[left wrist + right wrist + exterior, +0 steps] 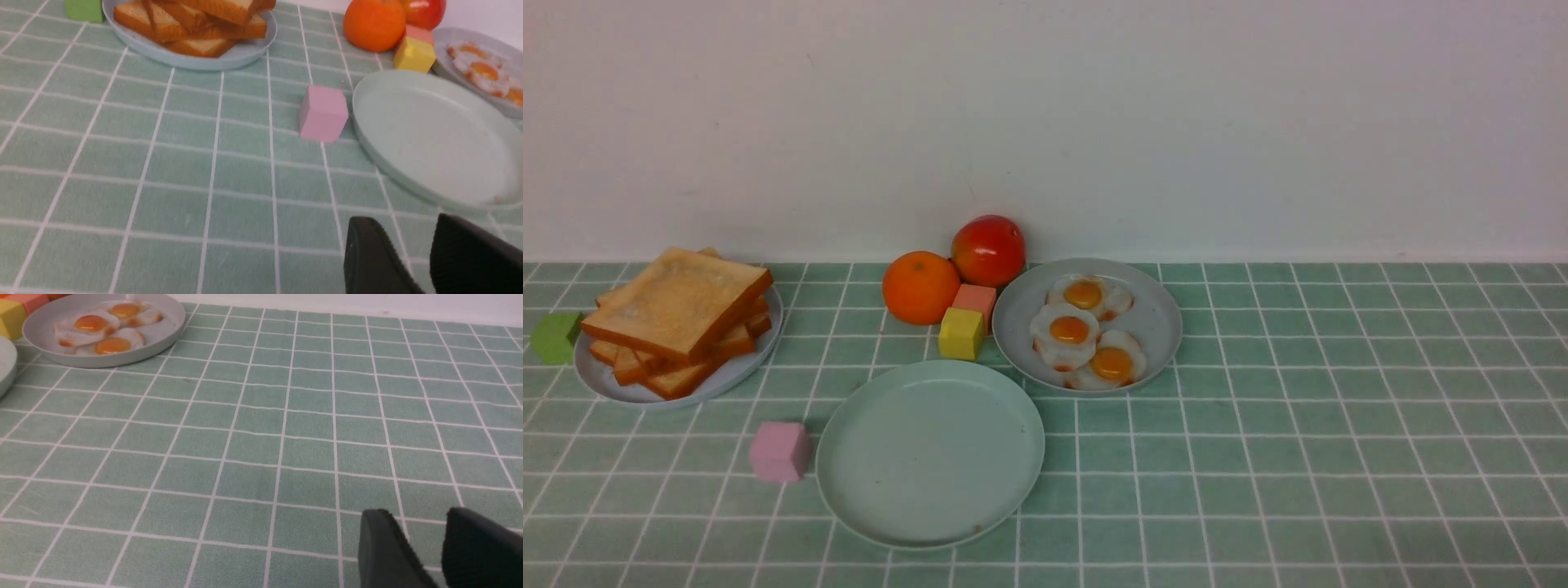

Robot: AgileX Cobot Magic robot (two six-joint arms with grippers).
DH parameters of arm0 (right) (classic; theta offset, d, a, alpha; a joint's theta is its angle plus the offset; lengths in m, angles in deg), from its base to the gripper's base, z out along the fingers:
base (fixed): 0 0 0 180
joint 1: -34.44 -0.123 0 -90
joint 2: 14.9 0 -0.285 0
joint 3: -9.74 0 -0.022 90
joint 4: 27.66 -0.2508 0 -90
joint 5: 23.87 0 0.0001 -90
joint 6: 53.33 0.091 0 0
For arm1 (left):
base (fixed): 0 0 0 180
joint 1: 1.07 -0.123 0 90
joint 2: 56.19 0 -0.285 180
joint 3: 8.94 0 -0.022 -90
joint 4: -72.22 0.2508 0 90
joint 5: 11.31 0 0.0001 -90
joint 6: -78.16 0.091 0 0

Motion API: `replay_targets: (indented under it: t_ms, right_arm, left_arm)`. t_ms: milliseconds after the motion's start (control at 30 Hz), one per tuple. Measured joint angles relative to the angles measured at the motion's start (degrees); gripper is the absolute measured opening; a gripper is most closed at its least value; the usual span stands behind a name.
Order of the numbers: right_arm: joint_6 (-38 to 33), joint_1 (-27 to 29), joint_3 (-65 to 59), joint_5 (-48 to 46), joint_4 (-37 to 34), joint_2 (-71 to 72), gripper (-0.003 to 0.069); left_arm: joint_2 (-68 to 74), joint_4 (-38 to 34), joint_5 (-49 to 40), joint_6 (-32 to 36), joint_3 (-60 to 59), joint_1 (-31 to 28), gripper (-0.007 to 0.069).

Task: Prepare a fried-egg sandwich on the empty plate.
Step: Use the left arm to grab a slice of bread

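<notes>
The empty plate (929, 453), pale mint green, lies near the front centre of the tablecloth; it also shows bare in the left wrist view (433, 139). Toast slices (678, 306) are stacked on a grey-blue plate (739, 367) at the left. Three fried eggs (1070, 331) lie on another grey-blue plate (1156, 318) behind and to the right. No fried-egg sandwich is in view. My left gripper (404, 222) hangs open over bare cloth just short of the empty plate. My right gripper (414, 514) is open over bare cloth, well away from the eggs (98, 330). Neither arm shows in the front view.
An orange (920, 287) and a red fruit (988, 249) sit behind the empty plate, with a yellow cube (961, 333) and a salmon cube (974, 299) beside them. A pink cube (779, 451) stands left of the empty plate, a green cube (556, 337) by the toast plate.
</notes>
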Motion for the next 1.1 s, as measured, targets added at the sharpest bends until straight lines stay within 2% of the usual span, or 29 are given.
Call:
replay_targets:
  t_ms: [133, 167, 200, 300, 433, 567, 700, 833, 867, 1033, 1100]
  right_arm:
    - [0.0, 0.0, 0.0, 0.0, 0.0, 0.0, 0.0242]
    - [0.0, 0.0, 0.0, 0.0, 0.0, 0.0, 0.0242]
    - [0.0, 0.0, 0.0, 0.0, 0.0, 0.0, 0.0242]
    - [0.0, 0.0, 0.0, 0.0, 0.07, 0.0, 0.0242]
    - [0.0, 0.0, 0.0, 0.0, 0.12, 0.0, 0.0242]
    - [0.0, 0.0, 0.0, 0.0, 0.12, 0.0, 0.0242]
    - [0.0, 0.0, 0.0, 0.0, 0.06, 0.0, 0.0242]
    - [0.0, 0.0, 0.0, 0.0, 0.0, 0.0, 0.0242]
    - [0.0, 0.0, 0.0, 0.0, 0.0, 0.0, 0.0242]
    - [0.0, 0.0, 0.0, 0.0, 0.0, 0.0, 0.0242]
    - [0.0, 0.0, 0.0, 0.18, 0.0, 0.0, 0.0242]
  left_arm:
    - [0.0, -12.53, 8.36, -6.69, 0.0, 0.0, 0.0239]
    - [0.0, -13.37, 8.78, -7.18, 0.0, 0.0, 0.0239]
    - [0.0, -21.15, 12.19, -11.61, 0.0, 0.0, 0.0239]
    - [0.0, -32.38, 16.55, -16.9, 0.0, 0.0, 0.0239]
    - [0.0, -37.71, 22.24, -17.33, 0.0, 0.0, 0.0239]
    - [0.0, -36.88, 20.49, -15.16, 1.55, 0.0, 0.0232]
    - [1.91, -28.63, 5.97, -7.5, 12.15, 0.0, 0.02]
    - [12.57, -22.56, -7.74, 0.46, 23.88, 0.07, 0.0181]
    - [13.24, -22.01, -8.38, 0.82, 24.42, 0.07, 0.0181]
    - [31.54, -15.35, -23.62, 6.14, 37.2, 3.27, 0.0181]
    - [36.55, -14.57, -25.95, 6.46, 40.61, 4.86, 0.0181]
